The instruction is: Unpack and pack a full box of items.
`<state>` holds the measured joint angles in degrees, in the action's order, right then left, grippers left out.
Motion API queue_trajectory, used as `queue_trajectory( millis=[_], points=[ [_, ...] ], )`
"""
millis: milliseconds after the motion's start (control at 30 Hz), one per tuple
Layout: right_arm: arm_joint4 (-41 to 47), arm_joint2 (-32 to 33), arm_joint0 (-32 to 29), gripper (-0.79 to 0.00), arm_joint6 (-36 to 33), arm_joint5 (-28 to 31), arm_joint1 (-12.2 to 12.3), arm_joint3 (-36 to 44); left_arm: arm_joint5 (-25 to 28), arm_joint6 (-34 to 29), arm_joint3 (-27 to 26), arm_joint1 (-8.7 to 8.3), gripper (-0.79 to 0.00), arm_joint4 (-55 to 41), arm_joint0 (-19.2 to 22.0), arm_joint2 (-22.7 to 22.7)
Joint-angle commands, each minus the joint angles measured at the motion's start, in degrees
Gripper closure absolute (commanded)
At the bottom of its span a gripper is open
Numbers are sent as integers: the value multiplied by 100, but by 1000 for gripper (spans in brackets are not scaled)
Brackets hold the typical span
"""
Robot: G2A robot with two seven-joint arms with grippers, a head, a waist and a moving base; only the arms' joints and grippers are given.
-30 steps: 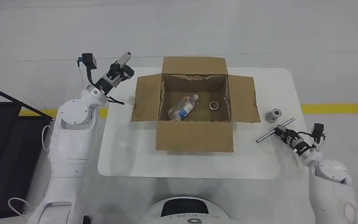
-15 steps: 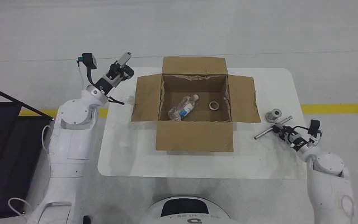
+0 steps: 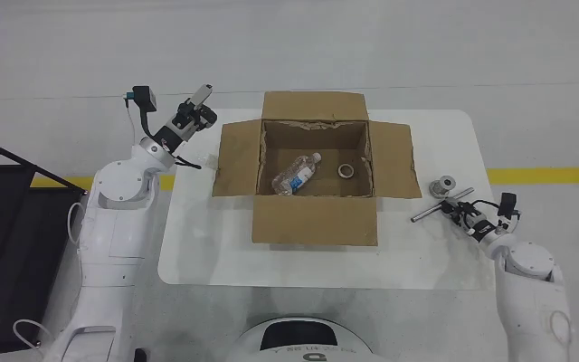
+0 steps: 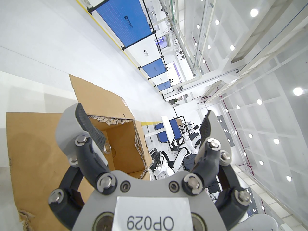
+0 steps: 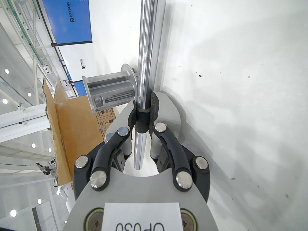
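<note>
Two lie in the box (image 3: 313,223), bottle (image 3: 297,173) and tape roll (image 3: 346,170); spool (image 3: 441,185) is out, right pincer (image 5: 143,111) clamps a rod (image 5: 150,49), left pincer (image 4: 144,116) gapes empty.

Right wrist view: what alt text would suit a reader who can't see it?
The right gripper is shut on a metal rod over the white table. A flanged metal cylinder sits beside the rod, a cardboard box behind it.

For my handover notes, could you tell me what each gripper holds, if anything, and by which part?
The right gripper holds the metal rod at its black band, near the middle. The left gripper is open and empty.
</note>
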<state>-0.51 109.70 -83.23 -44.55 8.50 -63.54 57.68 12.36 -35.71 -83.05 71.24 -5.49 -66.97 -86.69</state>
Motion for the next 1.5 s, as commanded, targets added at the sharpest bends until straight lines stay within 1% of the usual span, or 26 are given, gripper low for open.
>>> queue_trajectory(
  millis=[0,100,267,500,633,800,900,933,1000,1067,1233,1333,1400,1433,1467],
  points=[
    [12,-7,-5,-123,5,-7,7,7,-1,0,2,0,-785,-4,1,0],
    [48,-9,-15,-179,1,-14,20,16,-1,0,2,0,-785,-4,1,0],
    [100,4,-61,-237,13,-7,43,60,-1,0,2,0,-785,-4,1,0],
    [290,63,-236,-231,-12,138,66,238,-1,0,2,0,-785,-4,1,0],
    [452,137,-423,-228,12,308,73,468,-1,0,2,0,-785,-4,1,0],
    [528,160,-604,-231,10,255,83,793,-1,0,2,0,-785,-4,1,0],
    [772,254,-744,-243,19,526,81,993,-1,0,2,0,-785,-4,1,0],
    [925,332,-830,-289,1,737,80,1131,-1,0,2,0,-785,-4,1,0],
    [1198,465,-1064,-351,-88,1078,76,1438,-1,0,2,0,-785,-4,1,0],
    [1294,538,-1274,-382,-120,1266,73,1851,-1,0,2,0,-785,-4,1,0],
    [1058,428,-1571,-379,-73,1268,62,3083,-1,0,2,0,-785,-4,1,0],
    [750,224,-1588,-376,-47,1084,62,3867,-1,0,2,0,-785,-4,1,0],
    [444,89,-1575,-382,150,863,57,4265,-1,0,2,0,-785,-4,1,0],
    [229,36,-1602,-613,286,774,53,4463,-1,0,2,0,-785,-4,1,0],
    [142,11,-1641,-785,380,729,48,4555,-1,0,2,0,-785,-4,1,0]
  ],
)
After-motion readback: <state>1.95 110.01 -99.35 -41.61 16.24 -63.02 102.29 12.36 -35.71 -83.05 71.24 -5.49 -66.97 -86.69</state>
